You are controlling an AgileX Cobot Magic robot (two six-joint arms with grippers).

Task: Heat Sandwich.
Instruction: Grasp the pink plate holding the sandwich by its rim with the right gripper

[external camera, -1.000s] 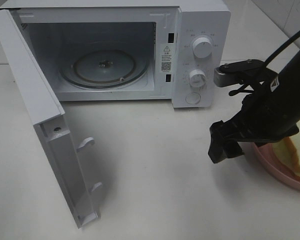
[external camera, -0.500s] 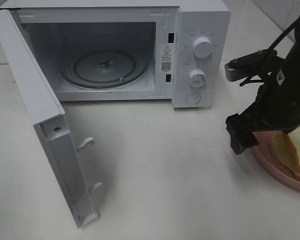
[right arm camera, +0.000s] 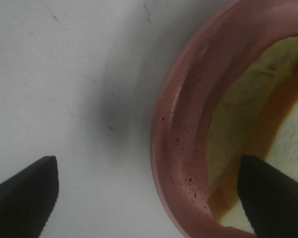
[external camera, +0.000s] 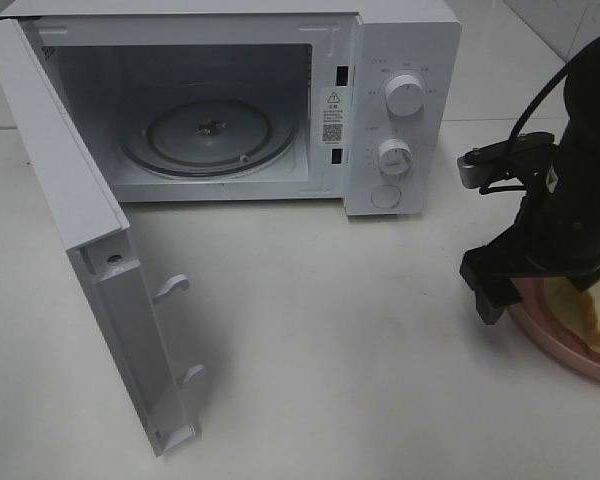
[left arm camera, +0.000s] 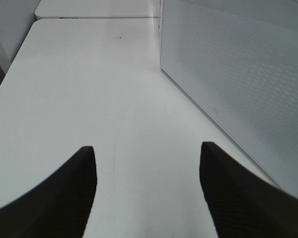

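The sandwich (external camera: 592, 312) lies on a round pink plate (external camera: 552, 338) at the table's right edge, partly hidden by my right arm. The right wrist view shows its pale yellow-green layer and white bread (right arm camera: 238, 99) inside the plate's rim (right arm camera: 179, 129). My right gripper (external camera: 515, 292) hangs open just above the plate's left rim, one finger over bare table and the other over the sandwich (right arm camera: 149, 198). The white microwave (external camera: 400, 60) stands at the back with its door (external camera: 70, 200) swung wide open and the glass turntable (external camera: 210, 135) bare. My left gripper (left arm camera: 146, 198) is open and holds nothing.
The open door juts toward the front left of the table. In the left wrist view the microwave's perforated door stands close beside my left gripper, and a table edge (left arm camera: 20, 54) runs past on the other side.
My right arm has swung to the right and its gripper now points down over the plate's left rim, covering more of the sandwich. Its jaws have stayed open.
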